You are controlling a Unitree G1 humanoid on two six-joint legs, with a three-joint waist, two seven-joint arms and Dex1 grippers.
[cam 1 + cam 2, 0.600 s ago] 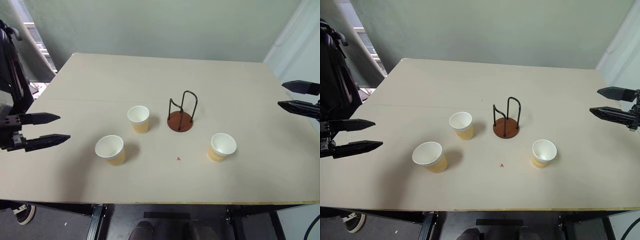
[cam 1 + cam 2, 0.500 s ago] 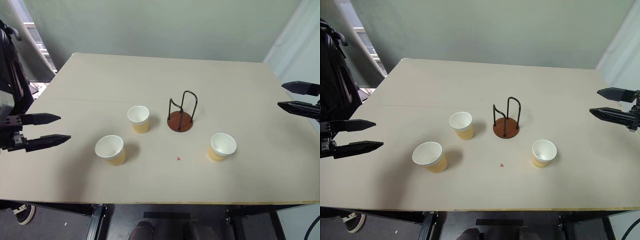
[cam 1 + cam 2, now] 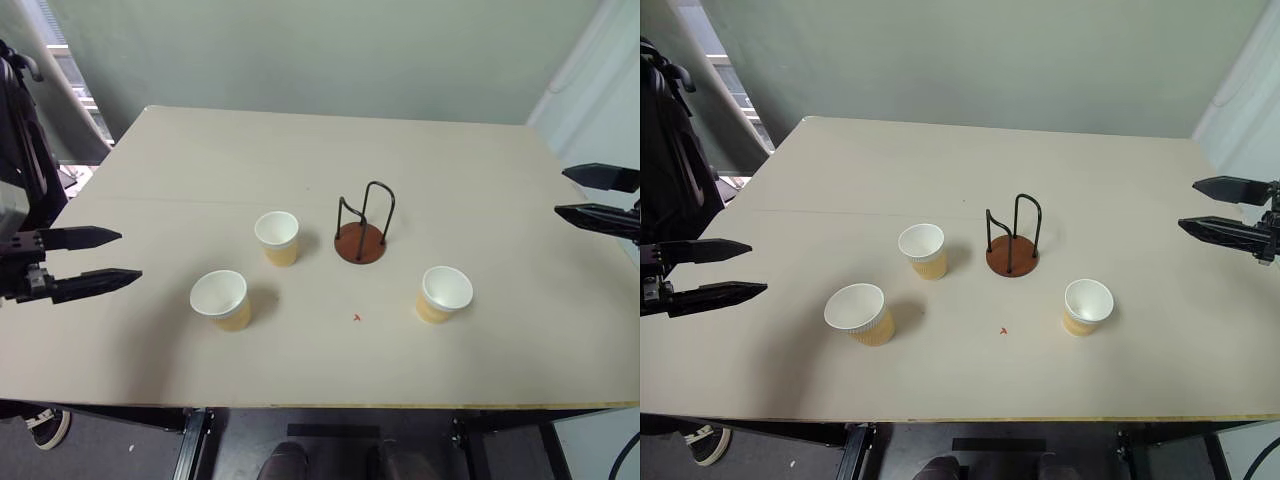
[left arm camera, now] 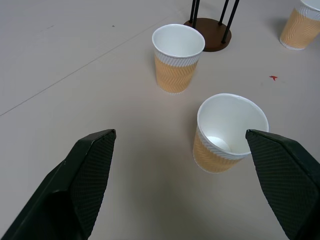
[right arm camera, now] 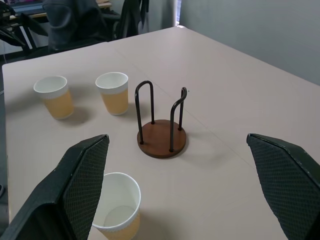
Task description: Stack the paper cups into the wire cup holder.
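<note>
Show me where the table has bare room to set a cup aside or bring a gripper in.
Bare: the whole far half of the table behind the wire cup holder, and the near strip around the red mark, between the left-front cup and the right cup. Tightest: the gap between the middle cup and the holder. Both side edges are open.

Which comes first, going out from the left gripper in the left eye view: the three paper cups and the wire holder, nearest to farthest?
From the left gripper, open at the table's left edge:
1. Front-left cup, nearest the gripper.
2. Middle cup, farther back, just left of the holder.
3. Wire holder, empty, near the table's middle.
4. Right cup, on the right side, nearer the right gripper.
</note>
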